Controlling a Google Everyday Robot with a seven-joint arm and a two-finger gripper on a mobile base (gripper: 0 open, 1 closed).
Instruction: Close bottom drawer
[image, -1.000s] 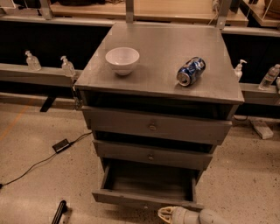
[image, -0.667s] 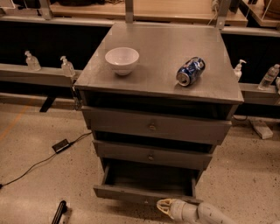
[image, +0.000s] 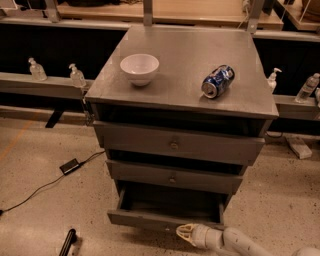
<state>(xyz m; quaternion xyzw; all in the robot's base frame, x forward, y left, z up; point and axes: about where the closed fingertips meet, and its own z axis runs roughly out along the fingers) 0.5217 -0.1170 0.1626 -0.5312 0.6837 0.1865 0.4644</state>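
The bottom drawer (image: 165, 220) of the grey cabinet (image: 190, 55) stood partly open. The gripper (image: 184, 232) sat at 6 o'clock, just beside its front. On top, a white bowl (image: 139, 68) lay at 11 o'clock and a blue can (image: 217, 81) at 1 o'clock.

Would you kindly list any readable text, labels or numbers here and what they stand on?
None can be read.
Blue can on the cabinet top: white markings, too blurred to read.
Gripper, at the front of the open bottom drawer: no markings.
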